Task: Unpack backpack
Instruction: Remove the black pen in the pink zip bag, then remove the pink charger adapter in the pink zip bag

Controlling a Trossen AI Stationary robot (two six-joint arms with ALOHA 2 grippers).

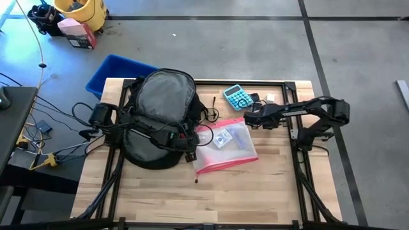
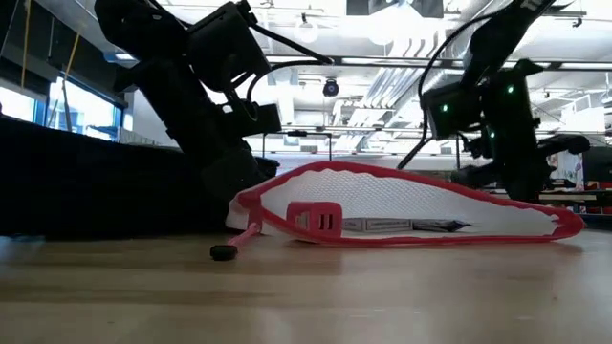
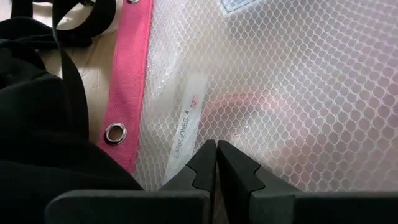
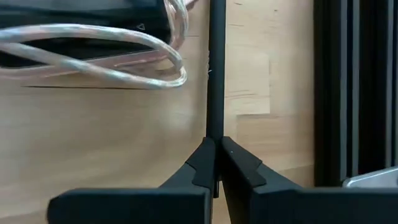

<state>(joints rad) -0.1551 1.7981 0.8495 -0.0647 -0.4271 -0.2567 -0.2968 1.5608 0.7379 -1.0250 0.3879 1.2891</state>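
On the wooden desk (image 1: 255,191), my left fingers (image 3: 216,163) press together over the mesh pouch (image 1: 225,148) beside the backpack (image 1: 160,102), my right fingers (image 4: 214,163) also together.

Grey concrete floor (image 1: 255,45) spreads around the light wooden table (image 1: 255,191), dark seam lines crossing it. At ten o'clock sits a blue bin (image 1: 108,70); at eleven o'clock, a yellow bucket (image 1: 83,9). Across the room, bright windows (image 2: 57,96) glow and white ceiling ducts (image 2: 382,96) run overhead.
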